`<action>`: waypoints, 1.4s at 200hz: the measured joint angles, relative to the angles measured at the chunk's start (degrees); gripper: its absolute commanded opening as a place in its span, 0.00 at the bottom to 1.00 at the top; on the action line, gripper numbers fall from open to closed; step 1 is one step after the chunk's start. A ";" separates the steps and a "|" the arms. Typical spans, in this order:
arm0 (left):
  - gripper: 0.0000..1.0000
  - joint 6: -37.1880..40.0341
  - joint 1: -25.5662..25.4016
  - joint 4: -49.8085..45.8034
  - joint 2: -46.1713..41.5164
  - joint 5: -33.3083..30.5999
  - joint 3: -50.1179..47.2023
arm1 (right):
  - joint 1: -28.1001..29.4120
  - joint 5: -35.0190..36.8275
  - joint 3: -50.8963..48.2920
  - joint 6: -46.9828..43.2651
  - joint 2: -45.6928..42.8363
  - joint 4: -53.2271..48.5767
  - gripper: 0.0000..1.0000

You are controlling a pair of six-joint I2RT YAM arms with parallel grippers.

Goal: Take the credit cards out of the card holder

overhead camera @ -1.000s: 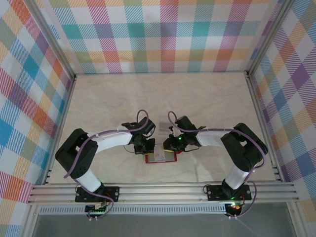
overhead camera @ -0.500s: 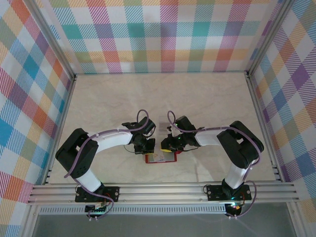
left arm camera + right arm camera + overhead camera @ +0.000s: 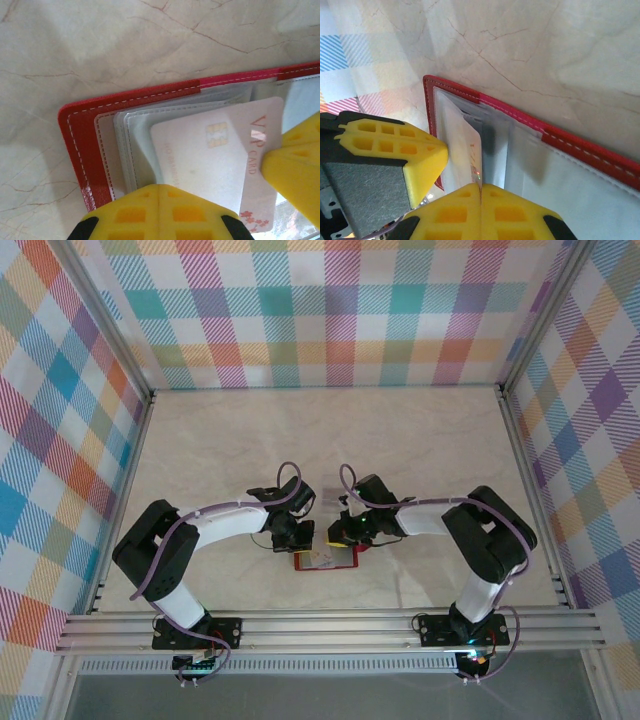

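Left gripper (image 3: 159,197): jaws closed with no gap, tips bearing down on the holder's left part, over the card's edge; nothing seen gripped.
Card holder (image 3: 325,561): red, lying open and flat on the table (image 3: 420,450), between the two grippers.
Card (image 3: 210,155): pale, with a chip and red lettering, partly out of the clear sleeves (image 3: 131,145), angled toward the right.
Right gripper (image 3: 480,192): jaws closed, the card's edge apparently pinched between the tips.
Risk, slip: thin purchase on a slick card; a quick pull may leave it behind.
Risk, drag: if the left tips pin the card as well as the holder, it will bind or bend; if they lift, the holder travels along.
Risk, remainder: any further cards sit hidden in the sleeves.
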 measured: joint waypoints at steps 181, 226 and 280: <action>0.35 -0.28 0.00 0.74 -4.22 -2.43 -1.60 | -0.07 24.09 23.63 -25.88 -14.62 -39.06 0.00; 0.36 -0.28 0.00 0.37 -6.01 -4.52 -1.55 | -0.39 27.93 30.64 -44.37 -12.11 -44.28 0.00; 0.37 -0.28 0.00 0.33 -10.01 -6.91 -1.55 | -0.39 27.19 34.03 -72.39 -8.24 -48.98 0.00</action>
